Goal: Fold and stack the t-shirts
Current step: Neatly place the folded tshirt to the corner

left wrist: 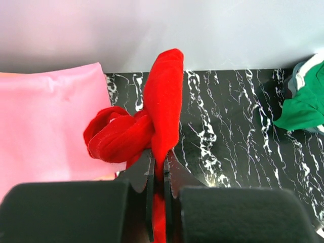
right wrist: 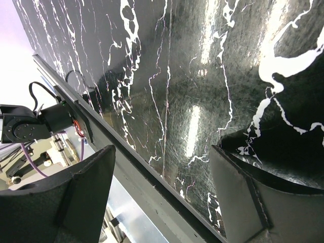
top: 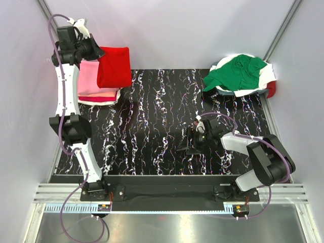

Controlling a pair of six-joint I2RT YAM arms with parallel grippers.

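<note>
My left gripper (top: 97, 52) is shut on a bright red t-shirt (top: 114, 66) and holds it, folded and hanging, above the stack at the far left; in the left wrist view the red cloth (left wrist: 157, 121) is pinched between the jaws (left wrist: 158, 159). The stack has a pink shirt (top: 88, 78) on top, salmon and red layers and white cloth (top: 101, 100) under it. A green t-shirt (top: 235, 72) lies crumpled at the far right over white and dark red cloth (top: 272, 88). My right gripper (top: 195, 136) is open and empty, low over the table's middle right (right wrist: 162, 167).
The black marbled table (top: 152, 126) has a metal rail (top: 172, 192) along its near edge. Grey walls close in the back and both sides. The green shirt pile sits on the table at the far right corner.
</note>
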